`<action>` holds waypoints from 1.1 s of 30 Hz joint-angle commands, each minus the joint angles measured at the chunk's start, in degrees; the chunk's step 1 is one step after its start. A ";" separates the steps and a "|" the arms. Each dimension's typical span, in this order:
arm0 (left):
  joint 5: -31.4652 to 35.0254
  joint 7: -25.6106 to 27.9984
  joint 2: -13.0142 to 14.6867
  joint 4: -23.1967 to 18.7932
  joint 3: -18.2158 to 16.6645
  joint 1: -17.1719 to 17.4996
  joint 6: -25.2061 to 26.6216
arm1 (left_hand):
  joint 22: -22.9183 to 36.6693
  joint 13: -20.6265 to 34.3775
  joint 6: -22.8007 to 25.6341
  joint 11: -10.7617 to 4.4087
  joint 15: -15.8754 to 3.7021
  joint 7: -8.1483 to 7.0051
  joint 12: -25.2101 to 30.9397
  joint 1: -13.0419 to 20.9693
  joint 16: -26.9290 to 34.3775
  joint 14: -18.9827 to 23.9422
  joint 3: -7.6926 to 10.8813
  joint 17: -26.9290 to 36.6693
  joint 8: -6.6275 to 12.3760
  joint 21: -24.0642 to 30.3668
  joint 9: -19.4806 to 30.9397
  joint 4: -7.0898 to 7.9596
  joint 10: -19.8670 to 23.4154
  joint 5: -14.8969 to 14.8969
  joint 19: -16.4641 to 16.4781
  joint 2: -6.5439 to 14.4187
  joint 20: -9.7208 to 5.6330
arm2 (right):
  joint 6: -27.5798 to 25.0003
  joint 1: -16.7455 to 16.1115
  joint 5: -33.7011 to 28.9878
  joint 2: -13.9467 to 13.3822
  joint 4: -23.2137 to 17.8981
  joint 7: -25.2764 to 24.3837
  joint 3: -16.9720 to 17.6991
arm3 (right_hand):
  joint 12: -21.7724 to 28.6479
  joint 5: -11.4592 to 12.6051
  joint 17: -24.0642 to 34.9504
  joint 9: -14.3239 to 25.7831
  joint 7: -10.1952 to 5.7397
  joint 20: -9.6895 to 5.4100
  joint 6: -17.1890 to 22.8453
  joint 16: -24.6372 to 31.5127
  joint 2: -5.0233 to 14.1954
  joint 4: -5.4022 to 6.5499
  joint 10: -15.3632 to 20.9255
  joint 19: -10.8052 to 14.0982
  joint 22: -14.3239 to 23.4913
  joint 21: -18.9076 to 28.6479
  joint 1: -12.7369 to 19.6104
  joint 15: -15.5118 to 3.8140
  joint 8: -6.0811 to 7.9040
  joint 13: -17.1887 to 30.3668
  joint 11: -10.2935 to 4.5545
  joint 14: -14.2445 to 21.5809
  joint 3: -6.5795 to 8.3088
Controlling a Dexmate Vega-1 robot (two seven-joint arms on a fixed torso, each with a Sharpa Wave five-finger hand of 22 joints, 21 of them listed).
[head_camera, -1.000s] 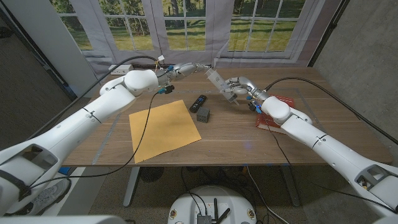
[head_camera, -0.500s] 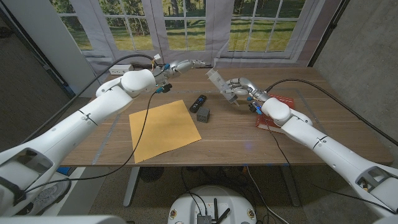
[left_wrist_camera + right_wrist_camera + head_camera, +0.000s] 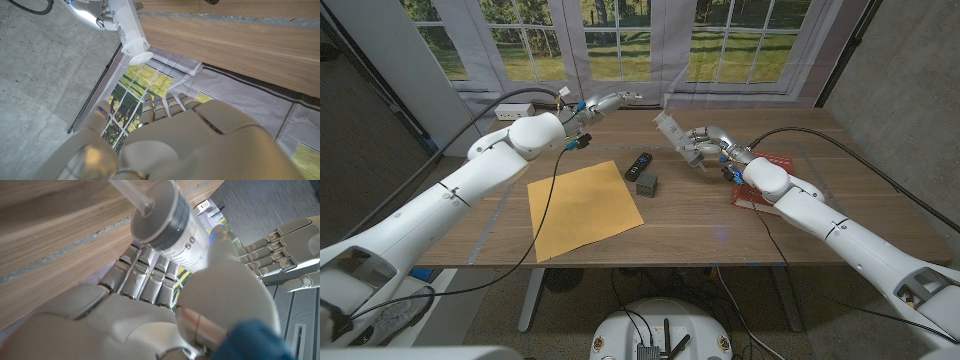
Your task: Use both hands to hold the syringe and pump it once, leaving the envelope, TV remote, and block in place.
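My right hand (image 3: pixel 706 140) grips a clear syringe (image 3: pixel 669 127) above the table's far middle, its barrel tilted up and toward my left hand (image 3: pixel 604 103). The left hand is open, fingers stretched toward the syringe, with a gap between them. In the right wrist view the syringe (image 3: pixel 165 223) lies across my right hand (image 3: pixel 150 305), its dark seal near the nozzle, and the left hand (image 3: pixel 280 250) shows beyond. In the left wrist view the syringe's flanged end (image 3: pixel 131 35) points at my left hand (image 3: pixel 175 140). The envelope (image 3: pixel 582 208), TV remote (image 3: pixel 638 165) and block (image 3: pixel 647 184) lie on the table.
A red flat object (image 3: pixel 767 180) lies on the table (image 3: pixel 700 225) beside my right forearm. A white power strip (image 3: pixel 516 111) sits at the far left edge. Windows and a curtain stand behind the table.
My left hand has drawn back from the syringe, away to the left and toward the window. The right hand and syringe have barely moved.
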 commanded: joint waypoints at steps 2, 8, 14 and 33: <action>-2.11 5.83 -0.40 -1.19 -2.89 4.34 0.26 | 0.12 0.05 -0.23 -0.28 -2.85 -0.33 -0.35 0.69 0.00 -0.95 0.24 0.00 -0.04 0.60 0.08 -0.55 -0.72 0.22 1.44 4.25 -0.71 | -0.07 0.63 0.18 0.00 1.14 0.49 -0.15 | 0.06 0.36 0.41 0.37 -5.92 -1.34 6.80 -0.24 10.21 0.04 1.52 -0.36 0.09 0.07 9.61 -5.59 -0.09 0.23 -1.77 -0.26 -0.01; -2.92 9.42 -1.83 -0.28 -3.89 6.49 -1.25 | 0.12 0.07 -0.58 -0.31 -2.94 -0.57 -0.41 0.86 -0.04 -1.46 0.26 0.02 -0.12 0.85 0.08 -0.79 -1.15 0.18 2.58 4.24 -0.91 | -0.51 0.78 0.22 -0.15 1.19 0.51 -0.12 | 0.08 0.36 0.55 0.39 -5.89 -1.25 6.79 -0.32 10.22 0.13 1.49 -0.37 0.08 0.07 9.37 -5.47 -0.17 0.26 -1.74 -0.30 -0.09; -4.52 12.27 -3.46 1.12 -5.03 8.65 -3.43 | 0.12 0.07 -0.53 -0.40 -2.81 -0.99 -0.40 0.95 -0.01 -1.62 0.14 0.02 -0.06 0.89 0.07 -1.05 -1.35 0.12 3.02 4.05 -1.01 | -0.29 0.97 0.20 -0.24 1.46 0.65 -0.15 | 0.07 0.39 0.61 0.41 -5.91 -1.21 6.83 -0.49 10.18 0.06 1.45 -0.33 0.08 0.09 9.40 -5.50 -0.20 0.25 -1.76 -0.49 -0.07; -8.22 20.98 -7.18 2.35 -8.52 16.51 -8.29 | 0.10 0.12 -0.10 -0.29 -2.33 -1.72 -0.29 1.25 0.11 -2.16 -0.19 0.06 0.12 0.69 0.09 -1.74 -1.86 0.02 3.61 3.96 -0.15 | -0.40 0.29 1.12 0.22 1.01 -0.17 0.15 | 0.08 0.46 1.05 0.46 -6.05 -1.21 6.16 -0.50 9.98 -0.41 1.29 -0.46 0.10 0.08 10.41 -5.62 -0.68 0.31 -1.79 -0.51 -0.03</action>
